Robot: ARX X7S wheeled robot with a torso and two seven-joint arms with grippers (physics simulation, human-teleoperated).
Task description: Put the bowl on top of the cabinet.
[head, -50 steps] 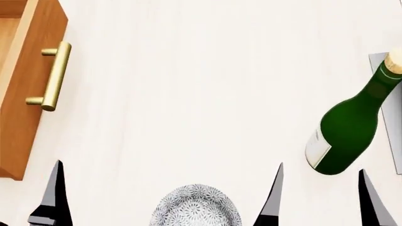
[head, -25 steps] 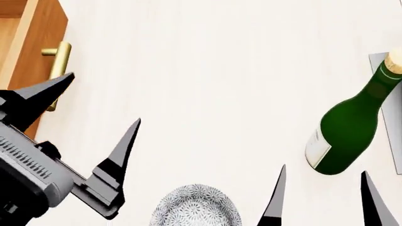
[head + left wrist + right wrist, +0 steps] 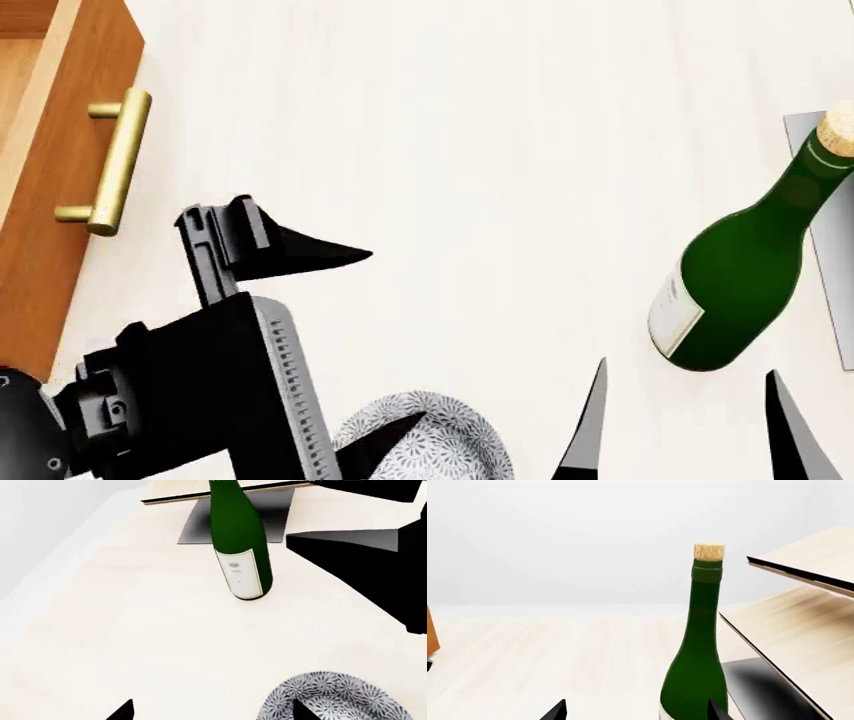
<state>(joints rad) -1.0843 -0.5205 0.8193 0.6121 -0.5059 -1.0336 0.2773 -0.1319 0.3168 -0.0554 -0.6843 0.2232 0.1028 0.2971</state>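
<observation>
Stage: early, grasp not made | bowl point(image 3: 447, 440) on bench point(image 3: 467, 150), not on cabinet point(image 3: 54, 180) | left gripper point(image 3: 380, 345) jaws spread, straddling bowl rim | right gripper point(image 3: 687, 425) jaws apart, idle | left: grasp, lift, place.

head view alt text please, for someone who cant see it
The left gripper hangs open over a speckled bowl at the near edge of a pale table. A wooden cabinet stands at the left; a green bottle stands at the right.
</observation>
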